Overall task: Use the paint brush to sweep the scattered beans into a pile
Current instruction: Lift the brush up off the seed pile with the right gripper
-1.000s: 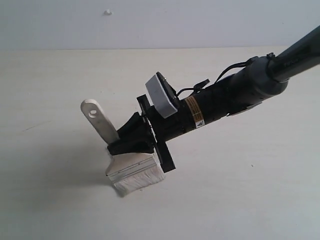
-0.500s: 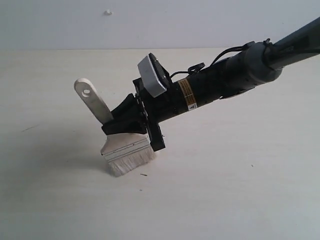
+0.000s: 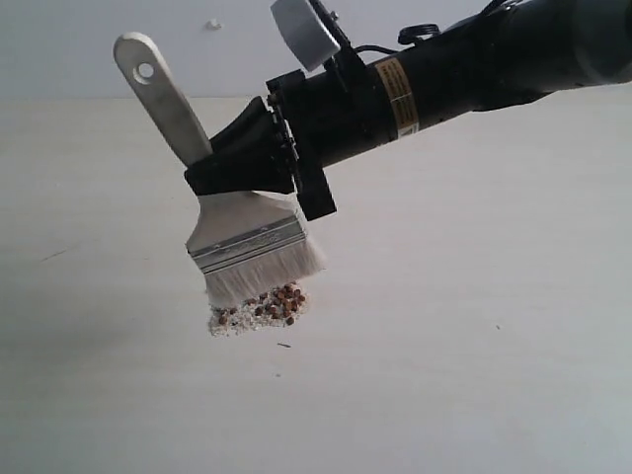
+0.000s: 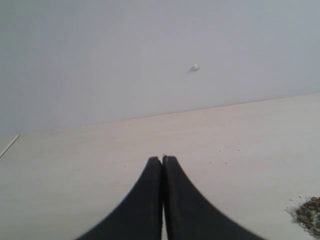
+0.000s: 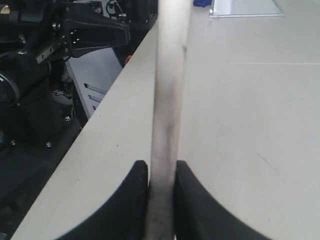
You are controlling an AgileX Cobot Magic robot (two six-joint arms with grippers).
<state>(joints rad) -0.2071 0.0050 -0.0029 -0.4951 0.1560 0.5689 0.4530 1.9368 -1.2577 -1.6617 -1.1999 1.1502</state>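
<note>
The paint brush [image 3: 247, 240] hangs tilted well above the table, its holed wooden handle [image 3: 158, 91] pointing up and left. My right gripper [image 3: 219, 168] is shut on the handle just above the silver ferrule; in the right wrist view the handle [image 5: 167, 100] runs between the two black fingers of that gripper [image 5: 161, 167]. Below the whitish bristles [image 3: 265, 276] lies the pile [image 3: 260, 308] of reddish-brown beans and pale crumbs. The left gripper [image 4: 162, 159] is shut on nothing, well above the table, and the pile [image 4: 307, 212] shows at the edge of its view.
A small dark speck [image 3: 283, 345] lies just in front of the pile. The table's side edge [image 5: 107, 125] drops off to dark robot hardware [image 5: 45, 75]. A clear flat sheet [image 5: 245, 7] lies far along the table. A white spot [image 3: 212, 24] marks the wall.
The right arm has raised the brush up and back off the table. The bean pile, hidden under the bristles before, now shows below them.
</note>
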